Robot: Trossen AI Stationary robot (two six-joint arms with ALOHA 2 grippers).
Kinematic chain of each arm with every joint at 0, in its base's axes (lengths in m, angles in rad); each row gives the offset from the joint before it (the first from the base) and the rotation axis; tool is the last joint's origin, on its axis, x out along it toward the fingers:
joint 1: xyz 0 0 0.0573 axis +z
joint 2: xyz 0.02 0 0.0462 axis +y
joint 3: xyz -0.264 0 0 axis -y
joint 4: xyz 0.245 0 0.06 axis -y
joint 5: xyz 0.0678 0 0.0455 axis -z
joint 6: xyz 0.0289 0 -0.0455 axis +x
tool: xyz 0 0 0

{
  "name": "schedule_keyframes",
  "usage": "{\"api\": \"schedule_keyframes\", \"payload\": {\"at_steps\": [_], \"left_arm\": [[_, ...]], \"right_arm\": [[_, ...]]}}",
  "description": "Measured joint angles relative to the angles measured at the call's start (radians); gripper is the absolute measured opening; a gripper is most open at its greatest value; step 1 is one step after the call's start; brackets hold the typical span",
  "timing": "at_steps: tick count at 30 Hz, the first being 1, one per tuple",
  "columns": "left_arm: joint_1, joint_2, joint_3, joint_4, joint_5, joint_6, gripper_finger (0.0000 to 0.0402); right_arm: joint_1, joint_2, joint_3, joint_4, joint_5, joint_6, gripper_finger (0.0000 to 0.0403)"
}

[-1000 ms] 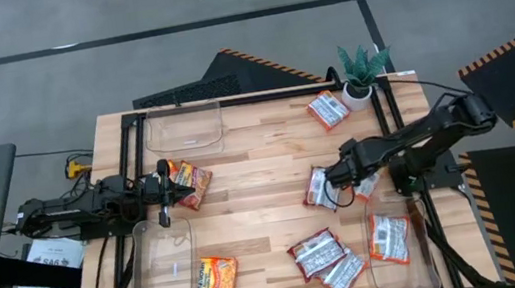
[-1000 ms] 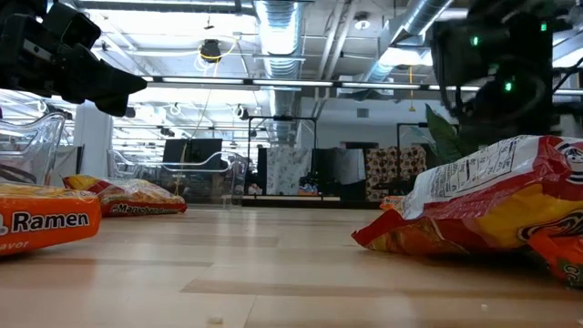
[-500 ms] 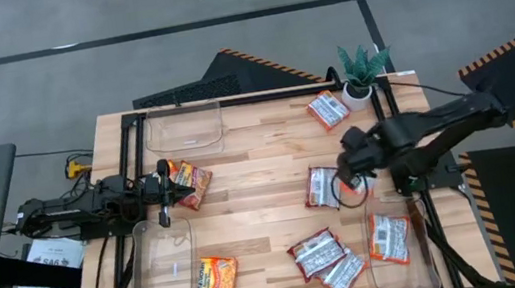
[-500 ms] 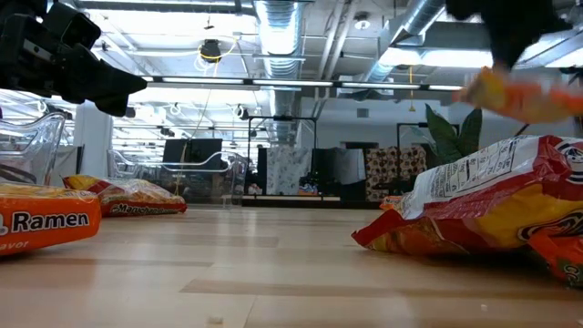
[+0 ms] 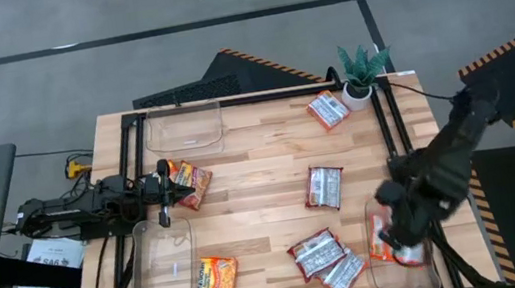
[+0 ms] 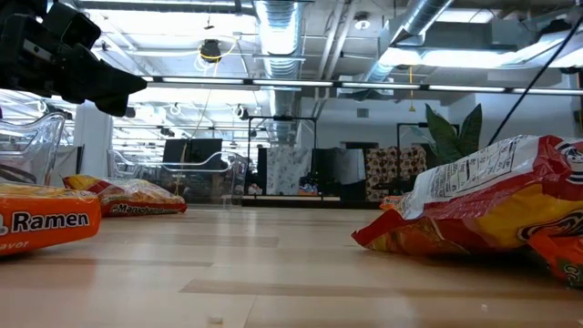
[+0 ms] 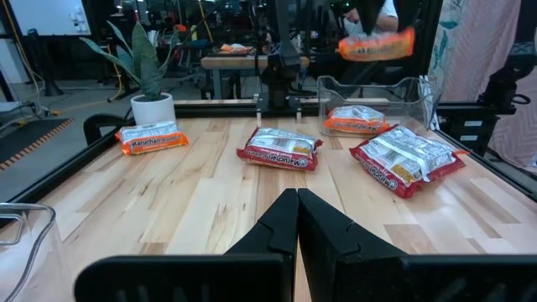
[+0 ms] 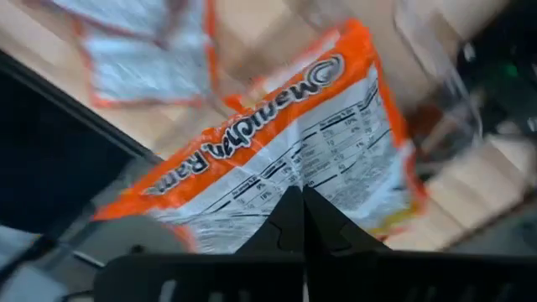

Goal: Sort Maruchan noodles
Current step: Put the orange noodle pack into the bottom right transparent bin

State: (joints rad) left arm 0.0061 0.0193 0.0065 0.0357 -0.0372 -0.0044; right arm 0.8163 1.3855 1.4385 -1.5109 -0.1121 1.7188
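Note:
Several Maruchan packets lie flat on the wooden table: silver-white ones by the plant (image 5: 328, 109), mid-table (image 5: 325, 186) and two at the near edge (image 5: 327, 262). Orange ones lie beside my left gripper (image 5: 190, 184) and at the near left bin (image 5: 216, 281). My right gripper (image 5: 392, 241) is shut on an orange-and-white packet (image 8: 277, 159) above the near right bin (image 5: 428, 277), which holds another packet (image 7: 357, 120). My left gripper (image 7: 296, 220) is shut at the table's left side, holding nothing. My right gripper pinches the orange-and-white packet between its two fingers at the middle of one long edge (image 8: 295, 191). In the left wrist view the packet (image 7: 377, 44) hangs lifted clear in the air over the bin, roughly level.
A clear bin (image 5: 185, 129) stands at the far left and another (image 5: 159, 269) at the near left. A potted plant (image 5: 362, 74) stands at the far right corner. Black rails frame the table. The middle of the table has free room.
My right gripper has taken a packet from beside the mid-table one, lifted it clear and swung it toward the table's near right corner, over the near right bin. The mid-table packet stayed where it was.

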Motion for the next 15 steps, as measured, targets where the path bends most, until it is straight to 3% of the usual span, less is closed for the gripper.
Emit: {"api": "schedule_keyframes", "payload": {"at_steps": [6, 15], "left_arm": [[0.0, 0.0, 0.0, 0.0, 0.0, 0.0, 0.0], [0.0, 0.0, 0.0, 0.0, 0.0, 0.0, 0.0]], "right_arm": [[0.06, 0.072, -0.006, 0.001, 0.0, 0.025, 0.0028], [0.029, 0.127, -0.005, -0.015, 0.0, -0.015, 0.0039]]}}
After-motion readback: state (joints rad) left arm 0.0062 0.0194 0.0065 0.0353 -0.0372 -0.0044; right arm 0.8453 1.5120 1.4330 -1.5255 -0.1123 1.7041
